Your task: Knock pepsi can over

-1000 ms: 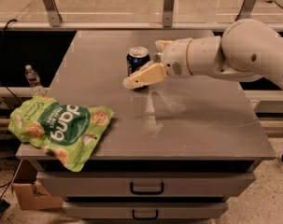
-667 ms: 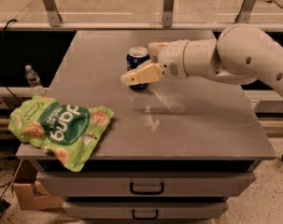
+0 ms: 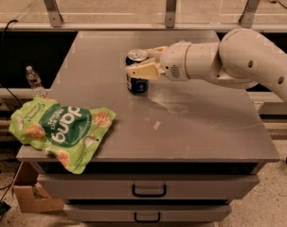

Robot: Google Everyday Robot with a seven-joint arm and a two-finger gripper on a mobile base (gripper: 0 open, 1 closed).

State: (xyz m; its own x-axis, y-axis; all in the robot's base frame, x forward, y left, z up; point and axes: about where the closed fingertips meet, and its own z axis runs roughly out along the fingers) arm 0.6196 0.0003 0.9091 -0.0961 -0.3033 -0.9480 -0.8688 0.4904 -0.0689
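Dark blue pepsi can w/ silver top (image 3: 137, 85) is seen upright on grey metal desk (image 3: 204, 126), centre-rear. White robot arm's cream claw (image 3: 140, 60) is held at the can's upper part from the right, partly closed: one finger (image 3: 142, 71) across the can's front, the other behind it. Contact can't be confirmed. Green crinkled snack bag (image 3: 62, 126) is laid at front-left corner, overhanging the edge, well apart from the can.
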